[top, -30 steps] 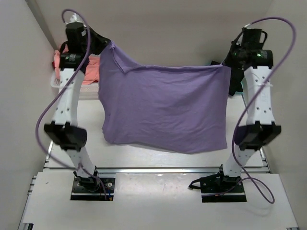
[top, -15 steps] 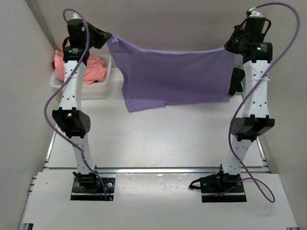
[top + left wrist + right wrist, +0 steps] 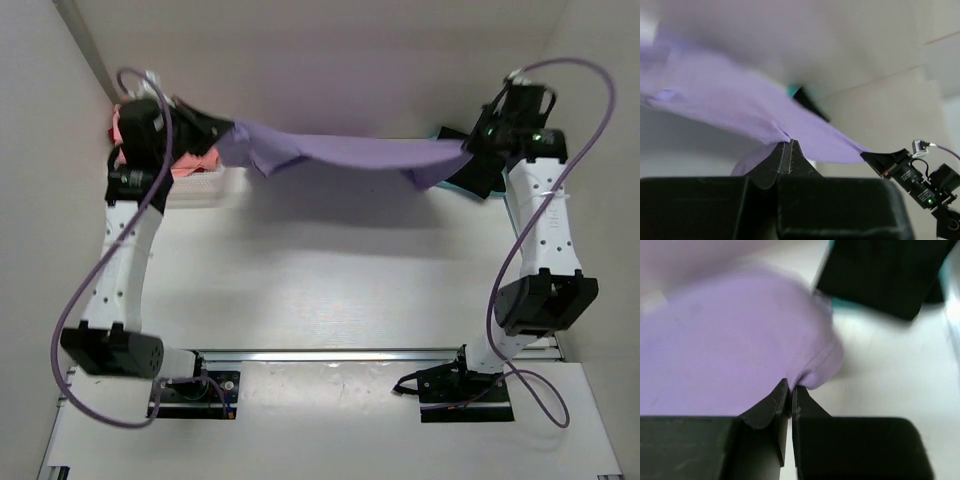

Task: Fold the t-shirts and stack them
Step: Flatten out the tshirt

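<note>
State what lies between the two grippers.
A lavender-purple cloth t-shirt, pinched by the left gripper and right gripper, spans that gap in the top view.

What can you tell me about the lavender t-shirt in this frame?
The lavender t-shirt is soft, plain, thin-looking cloth, pulled into a long narrow band across the far side of the table. The left tool pinches one end and the right tool the other, both shut on bunched fabric. It seems to hang clear of the table, with loose folds drooping near each end.
</note>
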`<control>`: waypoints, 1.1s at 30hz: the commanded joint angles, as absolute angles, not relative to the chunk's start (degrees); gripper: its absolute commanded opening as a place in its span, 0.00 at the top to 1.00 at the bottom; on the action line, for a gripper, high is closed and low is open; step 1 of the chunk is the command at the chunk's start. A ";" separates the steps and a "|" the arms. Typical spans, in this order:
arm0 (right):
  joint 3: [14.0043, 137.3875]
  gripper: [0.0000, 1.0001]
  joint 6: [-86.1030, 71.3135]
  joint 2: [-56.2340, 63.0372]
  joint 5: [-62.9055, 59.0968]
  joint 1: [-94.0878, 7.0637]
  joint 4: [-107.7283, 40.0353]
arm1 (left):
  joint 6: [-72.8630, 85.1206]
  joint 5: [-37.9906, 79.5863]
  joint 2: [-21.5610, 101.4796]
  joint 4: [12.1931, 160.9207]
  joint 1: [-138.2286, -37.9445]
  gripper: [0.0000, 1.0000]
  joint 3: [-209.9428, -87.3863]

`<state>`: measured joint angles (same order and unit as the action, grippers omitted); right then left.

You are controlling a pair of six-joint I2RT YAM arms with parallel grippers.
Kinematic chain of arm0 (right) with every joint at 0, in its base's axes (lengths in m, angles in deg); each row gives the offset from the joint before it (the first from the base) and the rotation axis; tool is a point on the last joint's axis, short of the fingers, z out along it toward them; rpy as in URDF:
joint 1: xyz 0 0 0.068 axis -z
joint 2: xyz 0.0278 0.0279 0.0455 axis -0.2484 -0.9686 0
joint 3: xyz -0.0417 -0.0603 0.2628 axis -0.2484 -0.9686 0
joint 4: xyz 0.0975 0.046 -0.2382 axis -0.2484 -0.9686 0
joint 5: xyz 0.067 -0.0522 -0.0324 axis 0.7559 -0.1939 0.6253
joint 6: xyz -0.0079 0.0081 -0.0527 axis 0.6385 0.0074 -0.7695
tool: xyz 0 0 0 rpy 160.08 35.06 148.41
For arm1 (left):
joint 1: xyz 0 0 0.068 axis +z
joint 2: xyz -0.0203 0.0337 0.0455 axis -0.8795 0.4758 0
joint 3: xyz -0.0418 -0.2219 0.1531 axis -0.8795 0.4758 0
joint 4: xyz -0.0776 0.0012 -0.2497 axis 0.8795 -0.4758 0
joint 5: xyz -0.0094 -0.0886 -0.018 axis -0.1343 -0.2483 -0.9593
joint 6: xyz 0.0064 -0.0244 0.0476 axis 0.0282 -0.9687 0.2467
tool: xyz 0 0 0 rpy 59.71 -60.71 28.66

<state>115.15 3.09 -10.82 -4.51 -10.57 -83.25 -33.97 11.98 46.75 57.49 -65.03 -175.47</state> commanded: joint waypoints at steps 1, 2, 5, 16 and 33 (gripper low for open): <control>99.06 1.00 2.05 -4.30 -3.40 -12.89 -81.77 | -33.27 12.62 35.96 57.03 -64.31 1.00 -157.92; 92.07 1.00 2.40 -1.33 -3.48 -13.33 -80.90 | -33.88 12.80 33.92 56.60 -64.40 1.00 -150.92; 76.15 1.00 3.54 6.23 -4.10 -13.95 -80.54 | -34.32 13.67 24.42 53.88 -64.58 1.00 -137.54; 57.35 1.00 4.95 26.22 -2.50 -13.41 -87.74 | -30.55 22.55 13.58 40.33 -66.15 1.00 -139.74; 110.89 1.00 0.22 -19.71 -4.78 -12.01 -82.62 | -33.09 17.90 56.11 59.94 -64.66 1.00 -170.82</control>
